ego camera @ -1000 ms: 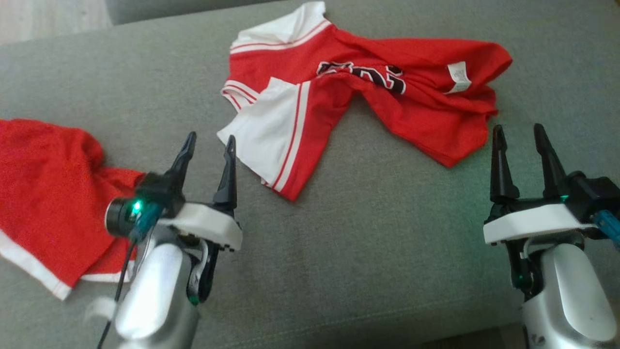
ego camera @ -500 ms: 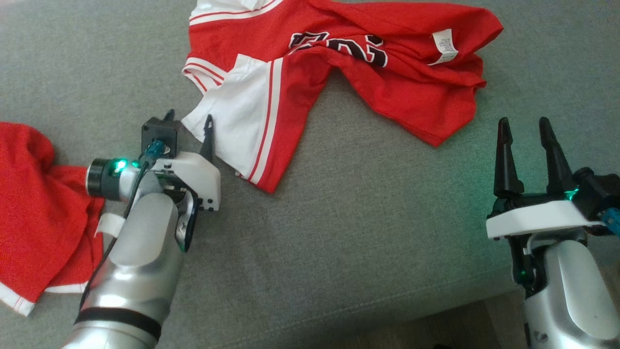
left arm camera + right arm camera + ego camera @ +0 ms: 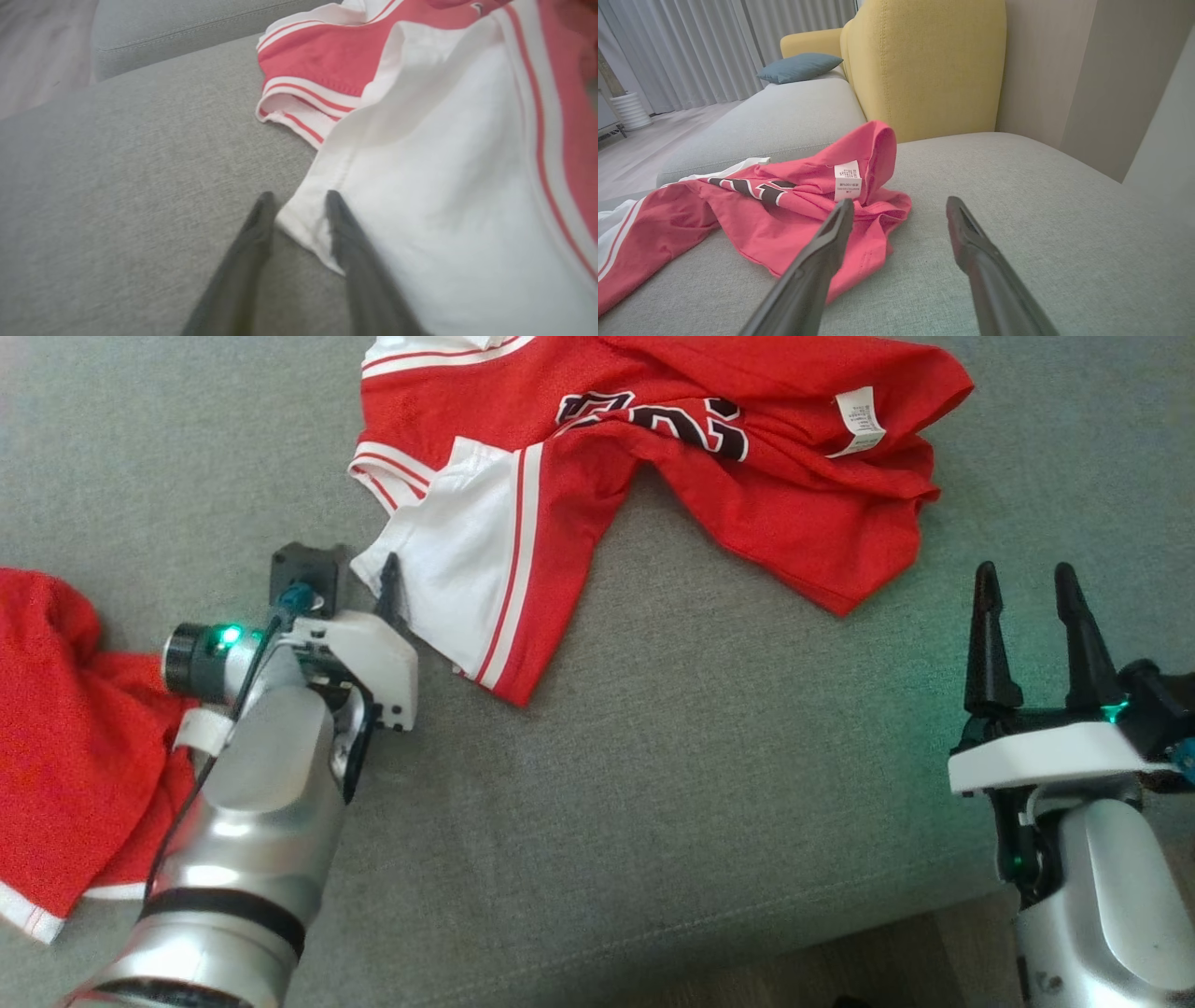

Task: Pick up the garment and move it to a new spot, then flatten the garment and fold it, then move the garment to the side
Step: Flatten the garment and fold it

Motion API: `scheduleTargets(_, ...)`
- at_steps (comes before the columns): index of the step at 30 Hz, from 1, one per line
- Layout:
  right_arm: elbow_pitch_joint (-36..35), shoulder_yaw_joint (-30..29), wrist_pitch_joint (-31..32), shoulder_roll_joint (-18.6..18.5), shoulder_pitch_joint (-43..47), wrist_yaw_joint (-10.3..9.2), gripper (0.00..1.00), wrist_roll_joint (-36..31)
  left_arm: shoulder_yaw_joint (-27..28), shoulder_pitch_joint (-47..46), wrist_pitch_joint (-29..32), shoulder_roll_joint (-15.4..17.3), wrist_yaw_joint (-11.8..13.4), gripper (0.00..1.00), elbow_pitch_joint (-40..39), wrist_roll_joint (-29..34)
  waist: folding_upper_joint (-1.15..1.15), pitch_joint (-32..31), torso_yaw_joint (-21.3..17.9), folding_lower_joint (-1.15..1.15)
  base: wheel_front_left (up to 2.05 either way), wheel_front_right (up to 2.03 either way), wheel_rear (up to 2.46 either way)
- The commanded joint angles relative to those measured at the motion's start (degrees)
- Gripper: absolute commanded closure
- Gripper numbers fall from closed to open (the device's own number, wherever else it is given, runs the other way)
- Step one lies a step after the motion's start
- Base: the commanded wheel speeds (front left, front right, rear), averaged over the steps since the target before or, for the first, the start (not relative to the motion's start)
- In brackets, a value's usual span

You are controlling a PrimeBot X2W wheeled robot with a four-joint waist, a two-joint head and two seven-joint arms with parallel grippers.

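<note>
The left end effector (image 3: pixel 298 198) is down on the grey sofa (image 3: pixel 700 803) with its two dark fingers apart, one on each side of the near corner of the jersey (image 3: pixel 775 513). In the left wrist view that corner belongs to a white panel (image 3: pixel 420 186) edged with red stripes. Its hem sits in the gap between the fingertips, and the right-hand finger lies over the cloth while the left-hand one rests on bare sofa fabric. The jersey spreads away ahead and to the right of this end effector, rumpled and folded over itself. Black lettering (image 3: pixel 653 420) is partly creased under, and a white label (image 3: pixel 857 420) is turned up near the far right end. Just to the left of the left arm, beside its wrist, lies a second red garment (image 3: pixel 65 737) with a white hem, bunched in a heap and well apart from the jersey. The right end effector (image 3: pixel 1025 574) hangs above the sofa's front right part with its fingers spread wide and nothing between them. The jersey's red hem lies ahead and to its left, with a strip of plain sofa fabric between them. Beyond it, the right wrist view shows a yellow chair back (image 3: pixel 924 60), a blue pillow (image 3: pixel 801 66), pale curtains (image 3: pixel 691 46) and a light floor (image 3: pixel 635 154).
</note>
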Motion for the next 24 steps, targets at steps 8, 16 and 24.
scheduleTargets(8, 0.06, -1.02, -0.64, -0.16, -1.51, -0.04, 0.00, 0.01, 2.65, -0.29, -1.88, -0.09, -2.59, 1.00, -0.64, -4.87, 0.00, -1.91, 0.96, 0.00, 0.00, 0.00, 0.00)
scheduleTargets(16, 1.43, -2.39, -0.28, -0.16, -1.09, -0.04, 0.00, -3.14, 3.16, 3.49, -3.10, -0.62, -2.00, 1.00, -13.09, -6.30, 0.00, -4.87, 3.96, 0.00, 0.00, 0.00, 0.00)
scheduleTargets(24, 5.10, -3.37, 3.33, -0.16, -0.81, -0.04, 0.00, -1.80, 4.14, 10.77, -3.13, -0.14, -1.41, 1.00, -34.51, -3.70, 0.00, -6.28, 6.43, 0.00, 0.00, 0.00, 0.00)
